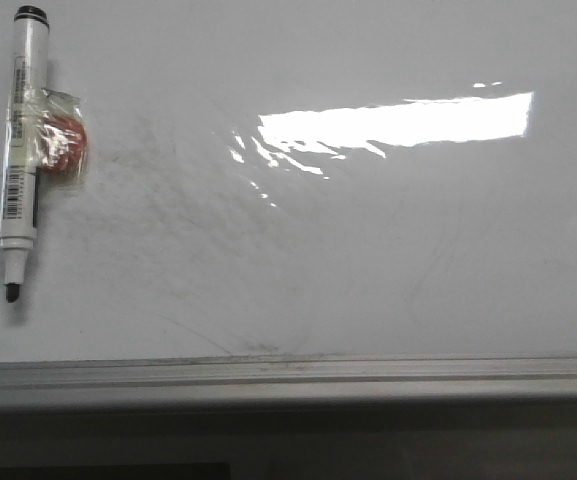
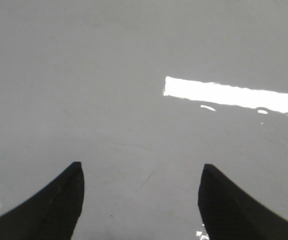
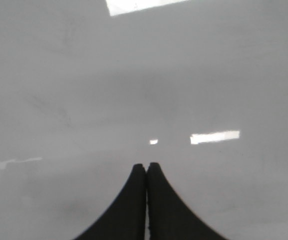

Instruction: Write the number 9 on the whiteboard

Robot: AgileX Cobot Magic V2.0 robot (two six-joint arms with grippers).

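The whiteboard fills the front view, glossy white with faint grey smudges and a bright glare patch. No number 9 shows on it. A white marker with a black tip lies uncapped at the far left, tip toward the near edge, with tape and a red-orange lump stuck to its side. Neither gripper shows in the front view. My left gripper is open and empty over bare board. My right gripper is shut and empty over bare board.
A grey metal edge strip runs along the board's near side, with a dark drop below it. Glare patches lie on the board in both wrist views.
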